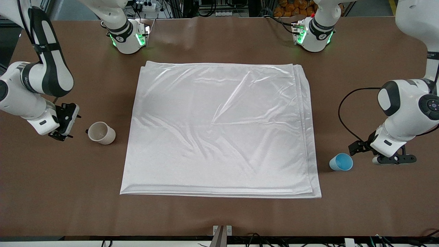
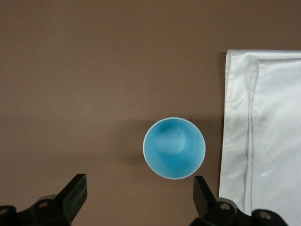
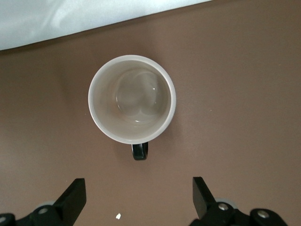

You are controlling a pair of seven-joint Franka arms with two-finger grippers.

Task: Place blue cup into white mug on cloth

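Beside the shiny white folded cloth (image 1: pixel 219 130), the handleless light-blue cup (image 1: pixel 341 162) stands near the left gripper (image 1: pixel 394 159), fingers spread. Toward the right arm's end, the cream mug with black handle (image 1: pixel 101 132) stands near the right gripper (image 1: pixel 65 125), likewise spread and empty.

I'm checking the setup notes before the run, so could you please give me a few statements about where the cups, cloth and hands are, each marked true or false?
1. The blue cup stands on the bare table, off the cloth. True.
2. The white mug already sits on the cloth. False: it stands on the table beside the cloth, toward the right arm's end.
3. The left hand is open, with the blue cup between its fingers' line but not gripped. True.
4. The right hand is shut on the mug's handle. False: it is open and holds nothing.
5. Something lies inside the mug. False: it looks empty.
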